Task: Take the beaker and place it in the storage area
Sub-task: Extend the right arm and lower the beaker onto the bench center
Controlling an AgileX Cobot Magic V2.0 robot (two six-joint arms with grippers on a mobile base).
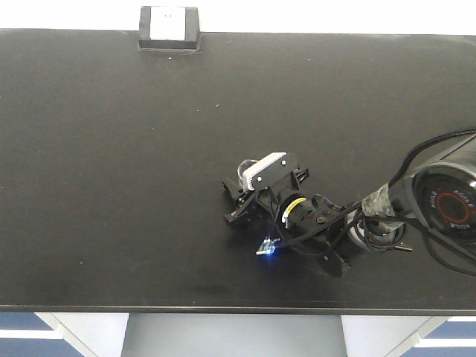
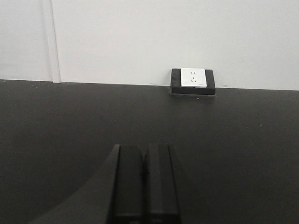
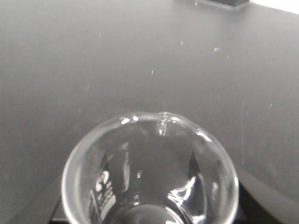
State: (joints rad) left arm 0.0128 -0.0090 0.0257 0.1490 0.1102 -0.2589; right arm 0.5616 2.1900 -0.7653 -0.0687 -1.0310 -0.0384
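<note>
The clear glass beaker [image 3: 149, 172] fills the lower part of the right wrist view, rim toward the camera, pouring lip on the far side, white marks on its left wall. My right gripper [image 3: 150, 207] has a dark finger [image 3: 264, 198] on each side of it and is shut on it. In the front view the right gripper [image 1: 233, 199] holds the beaker [image 1: 242, 175], partly hidden under the wrist camera, low over the middle of the black benchtop storage area [image 1: 111, 149]. My left gripper [image 2: 145, 154] is shut and empty, facing the same benchtop [image 2: 56, 121].
A white socket box on a black base [image 1: 169, 27] stands at the bench's rear edge; it also shows in the left wrist view [image 2: 192, 80]. A white wall [image 2: 140, 37] rises behind. The right arm and its cables [image 1: 439, 201] enter from the right. The bench's front edge [image 1: 223, 309] is near.
</note>
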